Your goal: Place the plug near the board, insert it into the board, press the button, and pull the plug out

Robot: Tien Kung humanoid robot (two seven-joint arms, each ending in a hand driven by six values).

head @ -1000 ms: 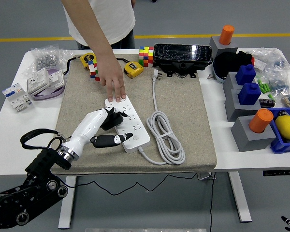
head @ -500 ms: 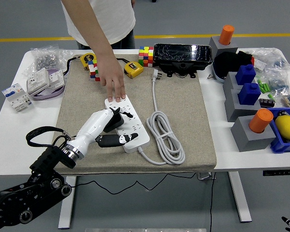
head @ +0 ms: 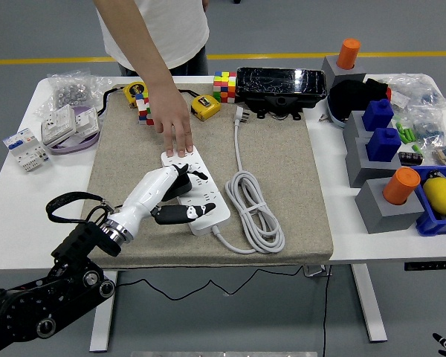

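Resting on the power strip (head: 195,189), my left hand (head: 171,195) has fingers (head: 180,213) loosely spread, empty. Strip's long axis runs away toward the person's hand (head: 178,134); the plug (head: 241,114) lies far right.

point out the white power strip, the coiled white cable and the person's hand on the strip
white power strip (head: 211,210), head view, bare top face near its front end
coiled white cable (head: 257,216), head view, on the coil's loops
person's hand (head: 175,128), head view, back of the hand

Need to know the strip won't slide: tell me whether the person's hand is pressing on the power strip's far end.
Yes, the person's hand rests fingers-down on the far end of the power strip.
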